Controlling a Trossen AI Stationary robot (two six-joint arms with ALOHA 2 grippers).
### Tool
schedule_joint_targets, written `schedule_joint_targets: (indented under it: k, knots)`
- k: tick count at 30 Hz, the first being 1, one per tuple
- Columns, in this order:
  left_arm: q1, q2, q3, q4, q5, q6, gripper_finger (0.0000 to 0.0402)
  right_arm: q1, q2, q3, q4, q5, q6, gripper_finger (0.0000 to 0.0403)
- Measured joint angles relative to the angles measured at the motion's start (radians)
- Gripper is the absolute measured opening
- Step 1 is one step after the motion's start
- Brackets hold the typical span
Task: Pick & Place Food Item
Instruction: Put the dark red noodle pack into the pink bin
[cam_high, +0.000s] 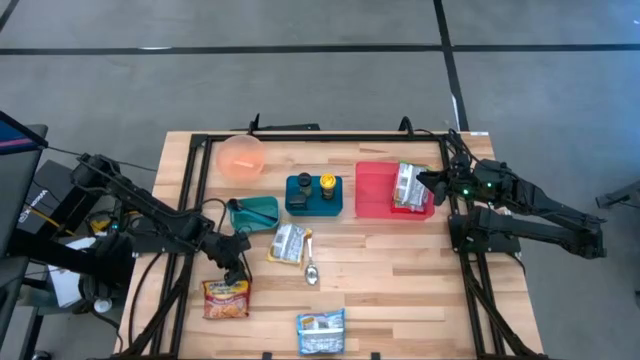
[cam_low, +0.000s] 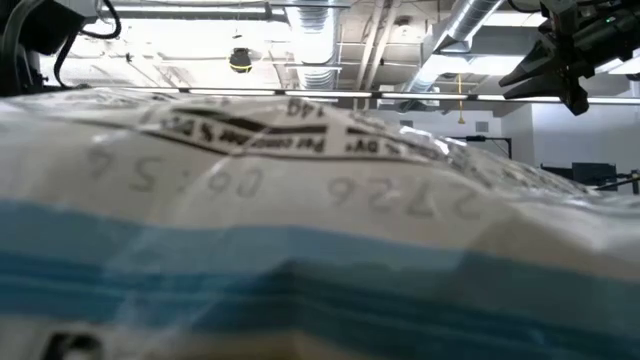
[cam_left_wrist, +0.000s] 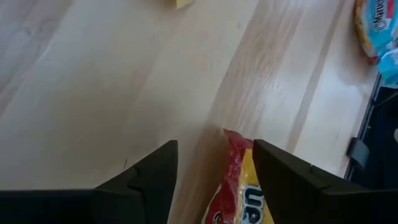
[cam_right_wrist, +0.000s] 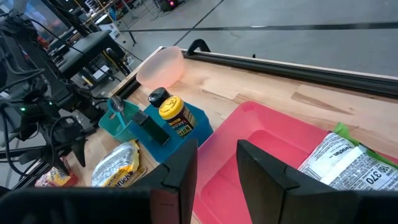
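Observation:
A red and yellow noodle packet (cam_high: 227, 298) lies flat on the wooden table near its near left part. My left gripper (cam_high: 236, 262) is open just past the packet's far end. In the left wrist view the packet's red corner (cam_left_wrist: 239, 180) shows between the two fingers of my left gripper (cam_left_wrist: 214, 165), which is empty. My right gripper (cam_high: 425, 183) is open and empty over the red tray (cam_high: 372, 195). A green and white packet (cam_high: 408, 186) lies in the tray and also shows in the right wrist view (cam_right_wrist: 348, 163).
A pink bowl (cam_high: 241, 155), a blue holder with bottles (cam_high: 313, 193), a teal cup (cam_high: 255, 211), a silver packet (cam_high: 288, 243) and a spoon (cam_high: 310, 268) lie mid-table. A blue and white packet (cam_high: 321, 332) at the near edge fills the low view (cam_low: 300, 250).

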Motion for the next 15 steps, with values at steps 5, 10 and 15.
schedule_joint_targets:
  k: [5, 10, 15]
  knots:
    - [0.000, 0.000, -0.033, 0.046, 0.000, 0.000, 0.0203, 0.000, 0.000, 0.000, 0.000, 0.000, 0.000, 0.0107]
    - [0.000, 0.000, -0.060, 0.143, 0.021, -0.003, 0.0205, 0.000, 0.000, 0.000, 0.000, 0.000, 0.000, 0.0107]
    - [0.000, 0.003, -0.060, 0.146, 0.025, -0.004, 0.0203, 0.000, 0.000, 0.000, 0.000, 0.000, 0.000, 0.0107]
